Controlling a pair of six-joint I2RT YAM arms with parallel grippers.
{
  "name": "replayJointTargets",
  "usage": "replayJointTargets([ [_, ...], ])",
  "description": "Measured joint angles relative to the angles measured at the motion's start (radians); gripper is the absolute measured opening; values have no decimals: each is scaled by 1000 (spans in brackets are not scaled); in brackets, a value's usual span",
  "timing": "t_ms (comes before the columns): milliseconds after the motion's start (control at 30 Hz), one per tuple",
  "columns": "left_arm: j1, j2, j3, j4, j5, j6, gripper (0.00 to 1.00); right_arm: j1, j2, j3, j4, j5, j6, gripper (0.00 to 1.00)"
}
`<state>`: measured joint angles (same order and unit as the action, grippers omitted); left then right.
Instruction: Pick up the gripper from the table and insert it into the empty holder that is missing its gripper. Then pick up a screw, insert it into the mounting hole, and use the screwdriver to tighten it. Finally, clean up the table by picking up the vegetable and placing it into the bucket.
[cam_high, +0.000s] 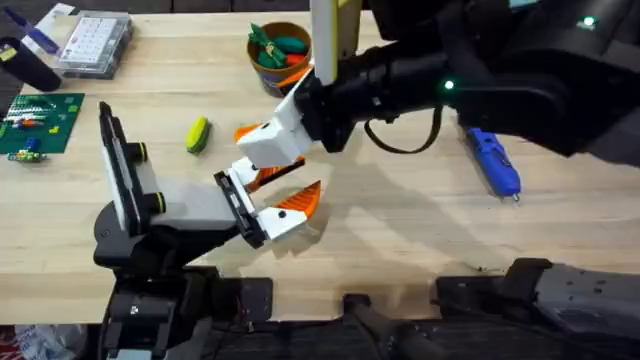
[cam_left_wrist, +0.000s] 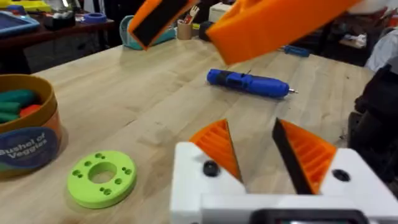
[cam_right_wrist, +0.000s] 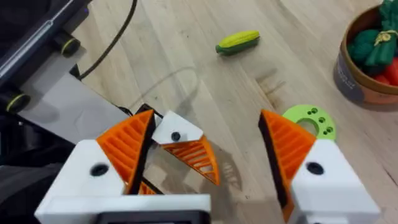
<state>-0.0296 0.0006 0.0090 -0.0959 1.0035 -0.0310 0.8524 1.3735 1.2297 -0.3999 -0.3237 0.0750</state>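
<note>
We find the gripper (cam_right_wrist: 186, 152) lying at the end of the holder (cam_high: 238, 205), so insertion looks done or nearly done, though we cannot confirm that it is seated. The right gripper (cam_right_wrist: 205, 155) hovers over it with fingers wide and holding nothing, and the left gripper (cam_left_wrist: 249, 143) has its fingers narrowly apart and empty. We judge the rest outstanding: the screwdriver (cam_high: 495, 163) and the vegetable (cam_high: 197, 134) lie on the desk (cam_high: 420, 230), the vegetable well apart from the bucket (cam_high: 280, 45).

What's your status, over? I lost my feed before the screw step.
Left gripper open, empty. Right gripper open, straddling the finger part by the holder. Screwdriver, vegetable on the table. Green ring nearby, not blocking.
</note>
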Motion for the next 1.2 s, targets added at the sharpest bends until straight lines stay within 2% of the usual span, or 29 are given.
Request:
replayJointTargets([
  [133,0,0,0,0,0,0,403,0,0,0,0,0,0,992],
  [433,0,0,0,0,-1,3,22,0,0,0,0,0,0,992],
  [467,0,0,0,0,0,2,8,0,0,0,0,0,0,992],
  [1200,0,0,0,0,-1,1,5,0,0,0,0,0,0,992],
])
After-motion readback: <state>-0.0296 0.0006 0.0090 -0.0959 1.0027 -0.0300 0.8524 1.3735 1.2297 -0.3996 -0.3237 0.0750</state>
